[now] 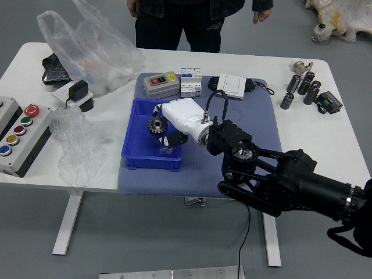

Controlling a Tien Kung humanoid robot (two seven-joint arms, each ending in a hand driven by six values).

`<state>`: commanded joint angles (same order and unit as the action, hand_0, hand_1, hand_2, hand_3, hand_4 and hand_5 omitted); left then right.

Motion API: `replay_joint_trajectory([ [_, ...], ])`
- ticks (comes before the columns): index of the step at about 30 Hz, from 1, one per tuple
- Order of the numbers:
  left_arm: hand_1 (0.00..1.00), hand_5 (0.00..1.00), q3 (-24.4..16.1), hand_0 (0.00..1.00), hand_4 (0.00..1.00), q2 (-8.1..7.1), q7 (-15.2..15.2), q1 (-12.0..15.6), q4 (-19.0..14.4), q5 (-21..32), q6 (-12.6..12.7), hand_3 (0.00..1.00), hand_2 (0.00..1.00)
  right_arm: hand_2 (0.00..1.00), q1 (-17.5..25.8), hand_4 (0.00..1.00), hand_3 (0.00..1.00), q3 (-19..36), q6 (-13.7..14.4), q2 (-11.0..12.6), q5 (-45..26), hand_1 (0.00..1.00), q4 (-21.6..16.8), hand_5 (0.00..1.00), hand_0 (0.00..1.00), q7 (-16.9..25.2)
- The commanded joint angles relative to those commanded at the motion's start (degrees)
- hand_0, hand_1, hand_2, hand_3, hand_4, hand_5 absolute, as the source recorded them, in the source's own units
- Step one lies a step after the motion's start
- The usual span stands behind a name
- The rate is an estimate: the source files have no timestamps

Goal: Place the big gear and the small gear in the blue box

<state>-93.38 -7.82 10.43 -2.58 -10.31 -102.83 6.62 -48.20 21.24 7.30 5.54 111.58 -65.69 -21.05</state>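
The right hand [168,125] reaches in from the right and hangs over the blue box [151,163], its fingers closed around the big gear [157,125]. This dark toothed wheel is held above the box's interior, near its middle. I cannot make out the small gear. The left hand is out of view.
Behind the box lie a grey button box [161,85], white blocks [190,82] and a white device [231,85]. Black cylinders [305,83] stand at the right, plastic bags [96,49] and a button panel [24,136] at the left. A person stands at the far side, hands hanging.
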Motion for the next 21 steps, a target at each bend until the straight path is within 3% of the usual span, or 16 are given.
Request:
replay_joint_trajectory([
  [3, 0.472, 0.324, 0.06, 0.617, 0.691, 0.05, -0.03, -0.08, 0.00, 0.09, -0.03, 0.652, 0.495, 0.931, 0.36, 0.573, 0.701, 0.71, -1.04, 0.09, 0.79, 0.915, 0.32, 0.237, 0.819, -0.74],
  [4, 0.471, 0.322, 0.07, 0.617, 0.690, 0.08, -0.04, -0.09, 0.00, 0.12, -0.04, 0.651, 0.494, 0.998, 0.52, 0.623, 0.998, 1.11, -1.21, 0.19, 0.98, 0.952, 0.33, 0.217, 0.838, -0.75],
  [15, 0.471, 0.321, -0.33, 0.617, 0.690, 0.10, 0.17, 0.04, 0.00, -0.12, -0.07, 0.651, 0.493, 0.998, 1.56, 0.664, 0.998, 5.81, -1.40, 1.52, 3.05, 0.956, 0.13, 0.213, 0.839, -0.94],
  [16, 0.471, 0.322, -0.38, 0.617, 0.689, 0.04, 0.15, 0.02, 0.00, -0.14, -0.05, 0.650, 0.492, 0.998, 1.59, 0.730, 0.998, 5.88, -1.45, 1.58, 3.10, 0.963, 0.21, 0.220, 0.855, -0.98],
  [17, 0.471, 0.322, -0.41, 0.617, 0.689, 0.02, 0.13, 0.00, 0.00, -0.15, -0.04, 0.650, 0.492, 0.998, 1.65, 0.730, 0.998, 5.96, -1.44, 1.62, 3.12, 0.963, 0.24, 0.220, 0.855, -0.99],
  [21, 0.471, 0.322, -0.44, 0.617, 0.689, 0.10, 0.02, -0.07, 0.00, -0.14, -0.04, 0.650, 0.492, 0.998, 2.66, 0.730, 0.998, 8.15, 0.58, 2.02, 2.83, 0.963, 0.08, 0.220, 0.855, -0.46],
])
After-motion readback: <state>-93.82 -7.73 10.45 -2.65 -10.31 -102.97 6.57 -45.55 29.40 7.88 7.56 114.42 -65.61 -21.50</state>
